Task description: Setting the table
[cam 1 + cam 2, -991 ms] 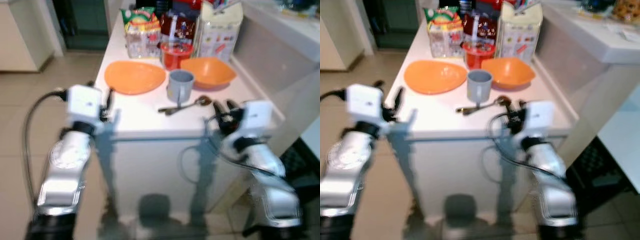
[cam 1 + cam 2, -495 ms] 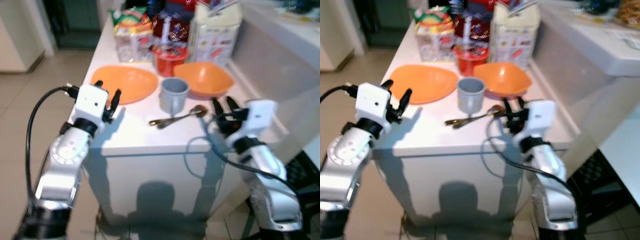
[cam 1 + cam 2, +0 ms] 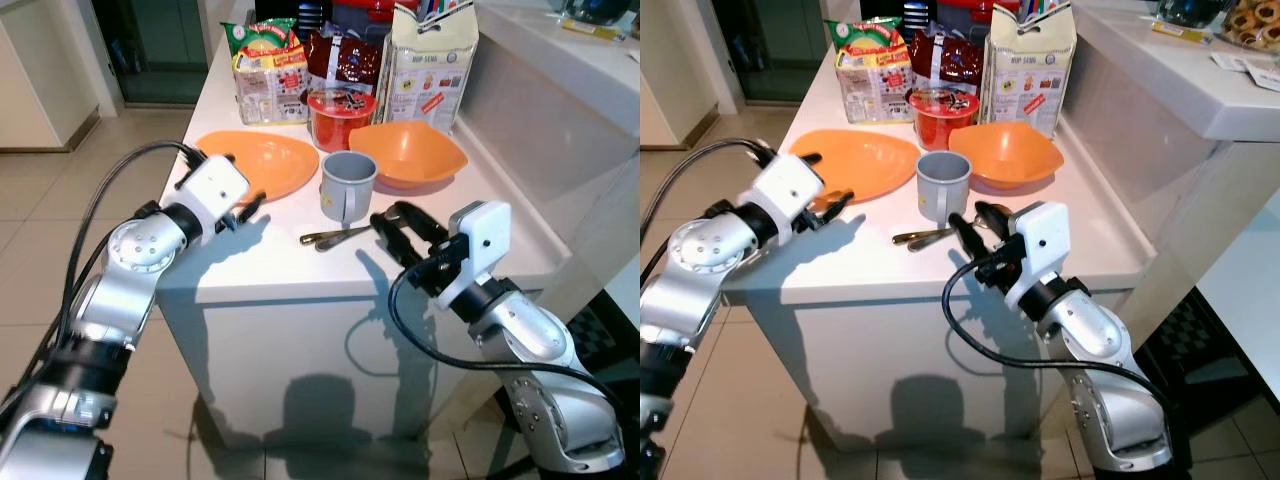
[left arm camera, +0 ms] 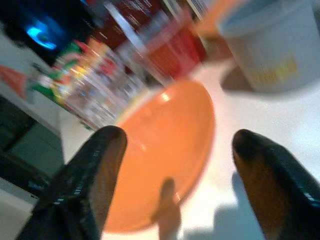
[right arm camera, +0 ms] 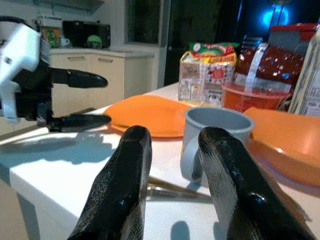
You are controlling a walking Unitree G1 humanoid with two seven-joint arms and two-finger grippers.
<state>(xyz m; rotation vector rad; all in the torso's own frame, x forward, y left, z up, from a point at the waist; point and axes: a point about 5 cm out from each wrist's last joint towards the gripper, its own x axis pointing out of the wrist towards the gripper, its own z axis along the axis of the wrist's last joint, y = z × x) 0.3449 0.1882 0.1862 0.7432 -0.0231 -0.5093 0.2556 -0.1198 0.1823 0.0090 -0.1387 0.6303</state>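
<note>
Right gripper (image 3: pixel 400 225) jaws spread a little, low over the white surface (image 3: pixel 270 265), tips above and short of the spoon (image 3: pixel 335 236) lying just in front of the grey mug (image 3: pixel 346 184) — nothing pinched. Left gripper (image 3: pixel 240 205) jaws spread wide at the near rim of the orange plate (image 3: pixel 258 164). Orange bowl (image 3: pixel 408 154) right of the mug. Behind: red cup (image 3: pixel 335 118), snack bags (image 3: pixel 266 70) and a carton (image 3: pixel 432 62) — lettering too small to read.
</note>
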